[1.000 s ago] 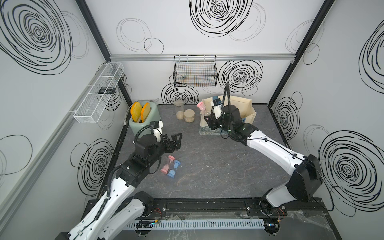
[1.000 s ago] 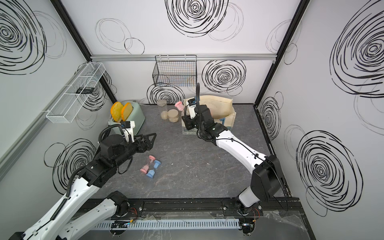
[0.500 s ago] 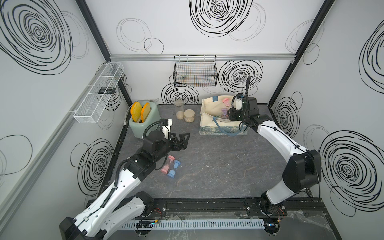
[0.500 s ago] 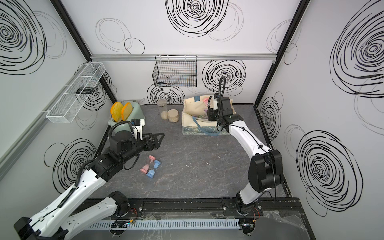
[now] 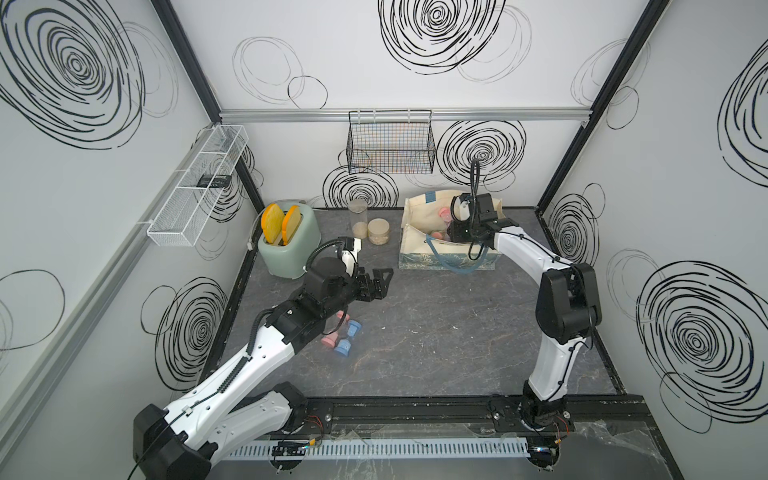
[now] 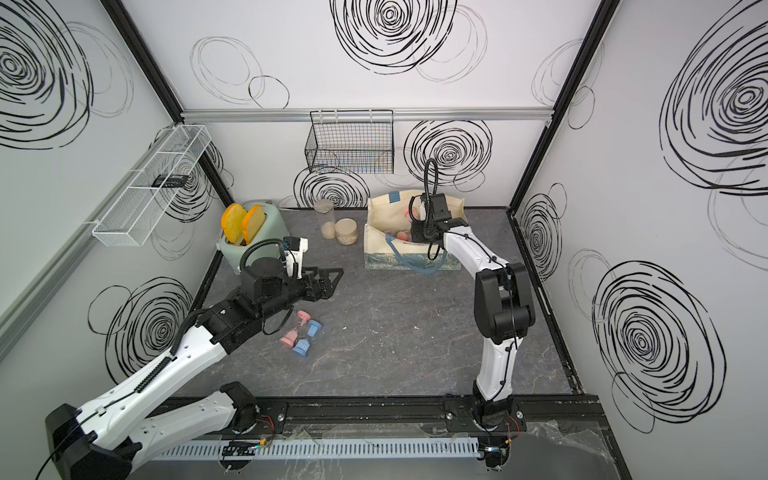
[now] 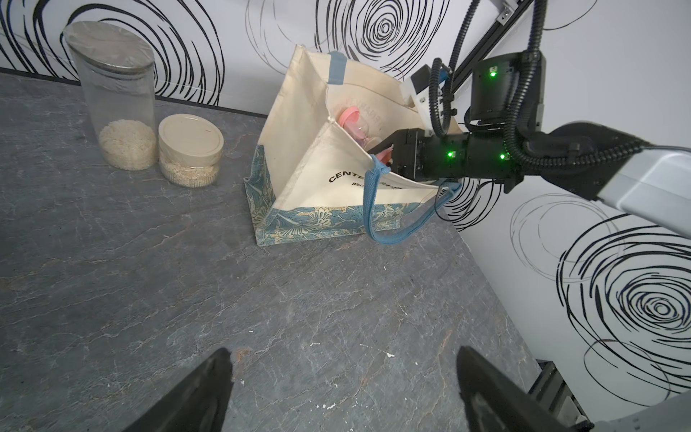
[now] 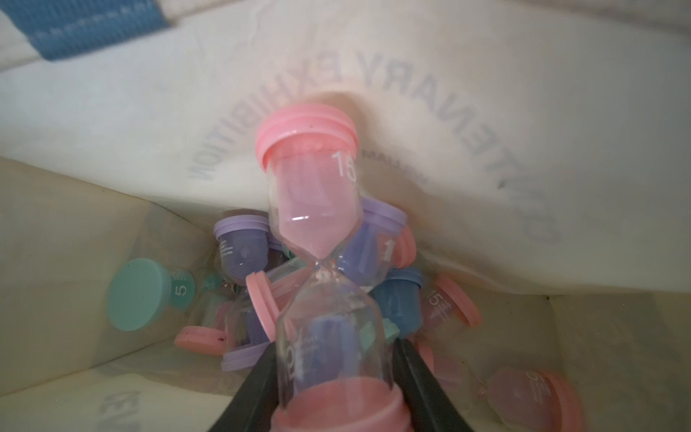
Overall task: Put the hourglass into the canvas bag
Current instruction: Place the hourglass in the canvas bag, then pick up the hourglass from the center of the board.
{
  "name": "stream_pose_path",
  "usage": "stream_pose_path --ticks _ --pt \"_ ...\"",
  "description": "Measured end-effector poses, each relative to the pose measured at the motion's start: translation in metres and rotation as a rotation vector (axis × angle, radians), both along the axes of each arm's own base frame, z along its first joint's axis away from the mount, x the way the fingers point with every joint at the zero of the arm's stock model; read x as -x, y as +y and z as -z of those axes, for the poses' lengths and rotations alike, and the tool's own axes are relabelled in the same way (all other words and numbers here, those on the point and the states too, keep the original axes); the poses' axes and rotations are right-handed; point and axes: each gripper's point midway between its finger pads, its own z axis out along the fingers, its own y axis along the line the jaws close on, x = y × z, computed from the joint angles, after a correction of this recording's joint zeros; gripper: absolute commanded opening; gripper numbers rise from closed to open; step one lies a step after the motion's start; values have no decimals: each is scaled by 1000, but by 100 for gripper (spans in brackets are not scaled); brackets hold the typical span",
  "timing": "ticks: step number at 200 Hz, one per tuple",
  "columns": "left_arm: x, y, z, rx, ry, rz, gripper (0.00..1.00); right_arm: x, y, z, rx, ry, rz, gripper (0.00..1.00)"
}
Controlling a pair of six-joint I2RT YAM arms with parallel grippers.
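The cream canvas bag stands open at the back right of the table. My right gripper reaches down into its mouth, shut on a pink hourglass held by its lower glass bulb. Several more hourglasses lie heaped on the bag's bottom below it. A pink hourglass and a blue hourglass lie side by side on the table under my left forearm. My left gripper hangs open over bare table, holding nothing.
A green toaster with toast stands at the back left. Two jars of grain stand between it and the bag. A black wire basket hangs on the back wall, a white wire shelf on the left wall.
My right arm has carried the pink hourglass from the bag's left front edge over the bag and down into its mouth. My left gripper has moved a little to the right, still open.
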Motion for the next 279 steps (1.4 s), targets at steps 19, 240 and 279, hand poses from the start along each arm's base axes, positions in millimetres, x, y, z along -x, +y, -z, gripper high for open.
stream_pose_path --ticks 19,240,279 --pt "-1 0 -1 2 -4 0 96 -4 -3 8 21 27 22 48" --pt "21 34 14 -121 39 -65 96 129 81 -124 -198 -237 -296 98" --pt "31 47 55 -215 145 -90 97 194 117 -99 -231 -195 -453 97"
